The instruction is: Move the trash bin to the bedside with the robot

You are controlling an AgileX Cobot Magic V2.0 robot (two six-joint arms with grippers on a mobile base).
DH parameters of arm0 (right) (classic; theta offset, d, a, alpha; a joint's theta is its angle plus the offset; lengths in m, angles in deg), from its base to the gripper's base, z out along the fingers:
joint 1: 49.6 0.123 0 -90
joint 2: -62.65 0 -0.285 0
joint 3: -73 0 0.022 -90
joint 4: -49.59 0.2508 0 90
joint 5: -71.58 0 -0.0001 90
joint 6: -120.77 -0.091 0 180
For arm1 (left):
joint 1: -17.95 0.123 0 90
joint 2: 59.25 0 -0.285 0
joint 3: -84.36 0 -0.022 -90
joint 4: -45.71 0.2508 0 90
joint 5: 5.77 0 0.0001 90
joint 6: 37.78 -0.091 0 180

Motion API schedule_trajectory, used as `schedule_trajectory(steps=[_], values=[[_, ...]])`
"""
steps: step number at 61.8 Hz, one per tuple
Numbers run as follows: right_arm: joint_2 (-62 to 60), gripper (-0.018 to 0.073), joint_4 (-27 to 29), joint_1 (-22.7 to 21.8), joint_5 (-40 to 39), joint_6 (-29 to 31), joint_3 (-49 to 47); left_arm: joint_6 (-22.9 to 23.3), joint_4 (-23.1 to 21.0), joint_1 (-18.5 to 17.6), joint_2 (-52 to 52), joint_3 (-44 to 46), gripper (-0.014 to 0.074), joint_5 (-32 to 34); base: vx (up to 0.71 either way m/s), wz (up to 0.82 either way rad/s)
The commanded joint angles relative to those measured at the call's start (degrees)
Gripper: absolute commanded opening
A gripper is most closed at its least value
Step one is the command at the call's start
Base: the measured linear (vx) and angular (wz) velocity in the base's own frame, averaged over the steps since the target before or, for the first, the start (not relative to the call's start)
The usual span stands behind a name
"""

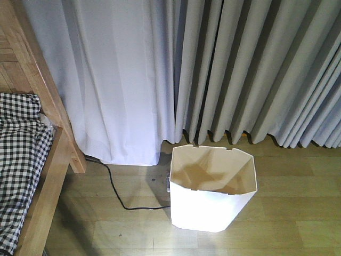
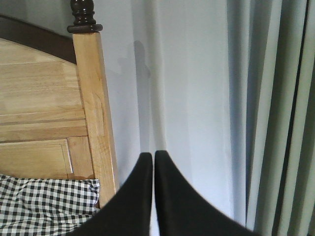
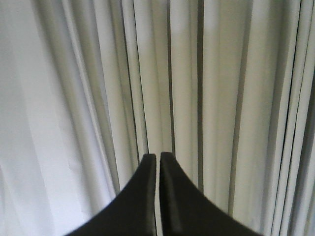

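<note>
The white trash bin (image 1: 210, 208) stands upright on the wooden floor in front of the curtains, its cream inside in view. The bed (image 1: 50, 176), with light-brown wooden frame and black-and-white checked bedding (image 1: 21, 149), fills the left edge, about a bin's width from the bin. The left wrist view shows my left gripper (image 2: 153, 155) shut on nothing, held in the air near the bed post (image 2: 93, 98) and bedding (image 2: 44, 201). My right gripper (image 3: 158, 156) is likewise shut and empty, facing the curtain. Neither gripper shows in the front view.
Grey and white curtains (image 1: 213, 69) hang along the back, reaching the floor. A black cable (image 1: 125, 200) runs across the floor between the bed and the bin. A small dark object (image 1: 166, 181) sits behind the bin's left side.
</note>
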Motion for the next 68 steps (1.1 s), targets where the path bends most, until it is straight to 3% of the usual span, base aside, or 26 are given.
schedule_trajectory(steps=[1,18,21,25,34,39,49,56,68], values=[[0.35,-0.0008,0.12,-0.03,-2.72,0.25,-1.64,0.79,-0.54,-0.36,0.4,-0.66,-0.0006,4.26,0.0,0.0],[0.35,-0.0008,-0.17,-0.03,-5.01,0.56,-0.9,0.79,-0.54,-0.36,0.4,-0.66,-0.0006,4.26,0.0,0.0],[0.35,-0.0008,-2.2,-0.03,-6.23,-1.29,-0.01,0.79,-0.54,-0.36,0.4,-0.66,-0.0006,4.26,0.0,0.0],[-0.93,-0.0008,-12.44,-0.03,-5.76,-8.75,1.02,0.79,-0.54,-0.36,0.4,-0.66,-0.0006,4.26,0.0,0.0],[-7.2,-0.0008,-40.06,-0.03,-6.21,-34.73,6.22,0.79,-0.54,-0.36,0.4,-0.66,-0.0006,4.26,0.0,0.0],[-10.26,-0.0008,-46.63,-0.03,-7.31,-40.58,9.8,0.79,-0.54,-0.36,0.4,-0.66,-0.0006,4.26,0.0,0.0],[-17.64,-0.0008,-46.88,-0.03,-7.51,-40.19,16.27,0.79,-0.54,-0.36,0.4,-0.66,-0.0006,4.26,0.0,0.0],[-23.49,-0.0008,-46.95,-0.03,-0.87,-40.06,16.14,0.79,-0.54,-0.36,0.4,-0.66,-0.0006,4.26,0.0,0.0],[-23.22,-0.0008,-46.89,-0.03,-1.01,-40.06,16.14,0.79,-0.54,-0.36,0.4,-0.66,-0.0006,4.26,0.0,0.0]])
